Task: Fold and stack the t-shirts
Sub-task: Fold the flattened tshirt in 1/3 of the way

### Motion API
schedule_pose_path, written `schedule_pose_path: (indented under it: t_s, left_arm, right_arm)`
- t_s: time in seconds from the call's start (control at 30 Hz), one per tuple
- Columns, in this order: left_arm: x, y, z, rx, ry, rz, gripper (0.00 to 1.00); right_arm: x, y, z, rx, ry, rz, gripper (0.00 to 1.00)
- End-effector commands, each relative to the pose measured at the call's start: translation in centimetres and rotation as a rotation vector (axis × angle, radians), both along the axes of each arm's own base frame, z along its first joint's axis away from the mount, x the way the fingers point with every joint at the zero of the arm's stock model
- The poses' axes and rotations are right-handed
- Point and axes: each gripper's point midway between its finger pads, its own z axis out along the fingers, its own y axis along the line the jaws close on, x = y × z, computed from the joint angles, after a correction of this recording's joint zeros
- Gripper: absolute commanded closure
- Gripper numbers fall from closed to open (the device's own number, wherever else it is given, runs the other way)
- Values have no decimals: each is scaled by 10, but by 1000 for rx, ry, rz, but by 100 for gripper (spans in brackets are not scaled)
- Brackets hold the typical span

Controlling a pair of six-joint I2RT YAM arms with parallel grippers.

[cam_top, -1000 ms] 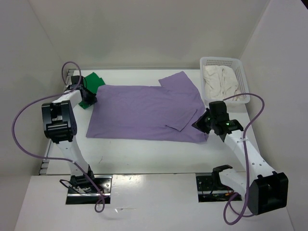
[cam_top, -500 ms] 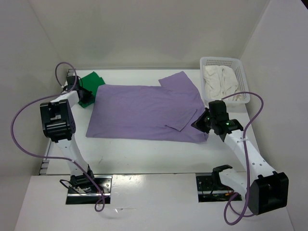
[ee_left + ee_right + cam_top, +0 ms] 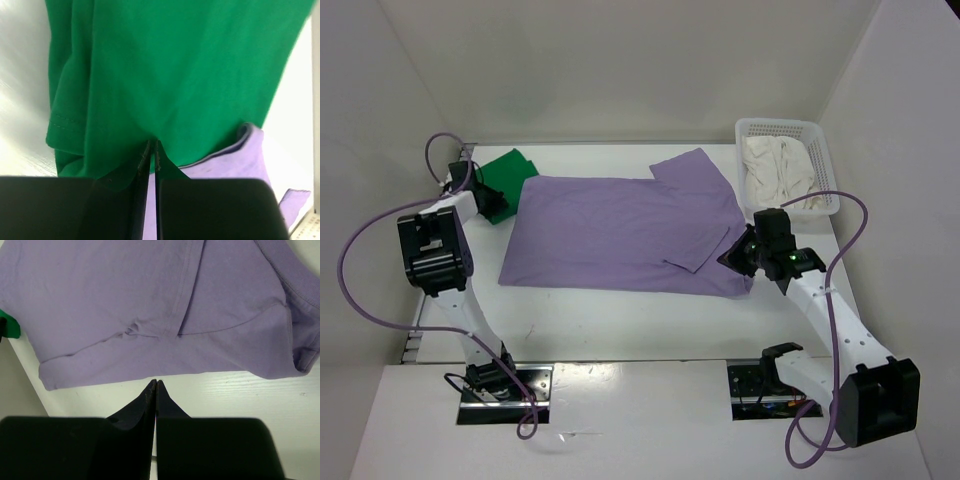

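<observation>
Lavender t-shirt (image 3: 620, 230) lies spread flat mid-bench, its long side running left to right. One sleeve is folded in over the body at the near right; the other juts out at the far right corner. Green t-shirt (image 3: 505, 172) sits bunched at the far left, touching the lavender shirt's left edge. From the left wrist camera I see a strip of lavender just beside the green. Cream t-shirt (image 3: 778, 168) is heaped inside the white basket (image 3: 825, 165) at the far right corner, apart from the other two.

Left hand (image 3: 151, 145): fingers drawn together with nothing between them, just over the green t-shirt.

Right hand (image 3: 154, 385): fingers pressed together with nothing between them. The tips sit above the lavender shirt's near hem, over bare bench (image 3: 620, 310). They don't touch the hem.
</observation>
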Motion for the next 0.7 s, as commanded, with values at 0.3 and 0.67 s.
schedule_pose_path:
  t_s: [0.3,0.67]
  left_arm:
    - [8,27,-24,71,40,6,84]
    - [72,46,62,124,-168,-22,54]
  right_arm:
    - [5,3,24,14,-71,10,97]
    - [4,7,23,25,-60,23,97]
